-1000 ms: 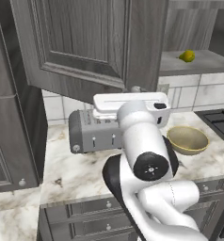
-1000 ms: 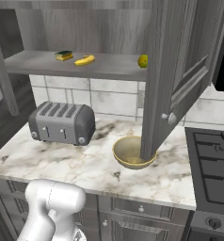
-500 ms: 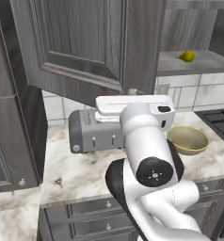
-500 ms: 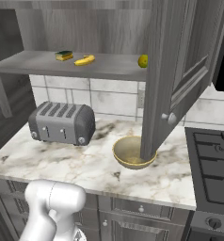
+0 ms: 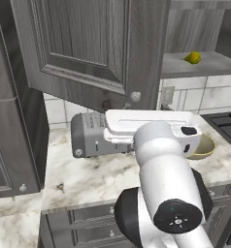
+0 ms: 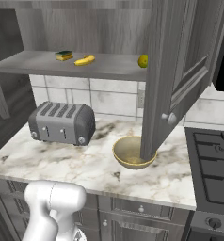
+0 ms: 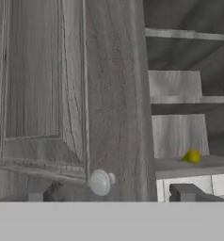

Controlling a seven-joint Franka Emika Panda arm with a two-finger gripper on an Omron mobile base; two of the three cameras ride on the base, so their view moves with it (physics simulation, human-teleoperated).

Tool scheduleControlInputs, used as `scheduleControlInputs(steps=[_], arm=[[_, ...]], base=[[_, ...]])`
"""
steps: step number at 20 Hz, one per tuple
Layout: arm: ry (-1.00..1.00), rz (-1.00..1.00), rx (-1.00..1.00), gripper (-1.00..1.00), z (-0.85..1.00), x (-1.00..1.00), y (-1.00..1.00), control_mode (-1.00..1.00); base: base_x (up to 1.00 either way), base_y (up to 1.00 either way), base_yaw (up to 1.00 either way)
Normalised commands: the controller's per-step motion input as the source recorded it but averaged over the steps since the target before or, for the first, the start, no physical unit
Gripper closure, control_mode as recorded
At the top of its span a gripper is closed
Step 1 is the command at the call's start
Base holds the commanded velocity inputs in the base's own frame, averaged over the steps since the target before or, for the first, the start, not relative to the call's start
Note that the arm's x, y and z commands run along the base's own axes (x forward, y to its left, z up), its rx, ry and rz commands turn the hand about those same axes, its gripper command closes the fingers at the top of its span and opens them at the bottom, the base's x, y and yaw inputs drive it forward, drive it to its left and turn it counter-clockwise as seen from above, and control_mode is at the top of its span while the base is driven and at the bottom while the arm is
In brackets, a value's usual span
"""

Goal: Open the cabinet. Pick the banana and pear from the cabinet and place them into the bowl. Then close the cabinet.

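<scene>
- Two cabinet (image 6: 180,70) doors stand swung open, so the opening step looks done; picking fruit comes next by my read.
- Pear (image 6: 142,60) sits on the cabinet shelf (image 6: 48,63) at its right end, right beside the edge of the open right door; also seen far right on the shelf in the left base view (image 5: 193,57) and as a small yellow-green blob in the hand view (image 7: 192,156).
- Banana (image 6: 84,60) lies on the same shelf, left of the pear and well apart from it, just beside a small green-yellow sponge (image 6: 64,55).
- Bowl (image 6: 132,151) is on the desk (image 6: 62,162) below the shelf, empty, partly behind the lower edge of the open door; toaster (image 6: 62,123) stands to its left.
- Gripper (image 7: 111,195) faces the open left door, its round knob (image 7: 100,181) just above and between the two tips; jaws stand wide apart with nothing between them, not touching the knob as far as I can tell.
- Pear lies off to the right of the jaws in the hand view, deeper in and well apart.
- Next move, my guess: pull clear of the door, swing right past its edge, reach into the shelf for a fruit with the jaws spread.
- Risk: door edge is close, the arm could bump it going in.
</scene>
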Motion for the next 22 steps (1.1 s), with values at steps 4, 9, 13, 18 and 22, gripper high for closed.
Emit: scheduleControlInputs(steps=[4,9,13,18,22], arm=[[0.00,0.03,0.28,-1.00,0.00,-0.53,-0.82,-1.00],[0.01,0.15,0.34,-1.00,0.00,-0.09,-1.00,-1.00],[-0.01,0.24,0.23,-1.00,0.00,0.06,-0.99,-1.00],[0.00,0.29,0.03,-1.00,-0.29,0.38,-0.64,-1.00],[0.00,0.29,0.07,-1.00,-0.28,0.50,-0.52,-1.00]], base=[[0.00,0.00,0.00],[0.00,0.00,0.00],[0.00,0.00,0.00],[0.00,0.00,0.00],[0.00,0.00,0.00]])
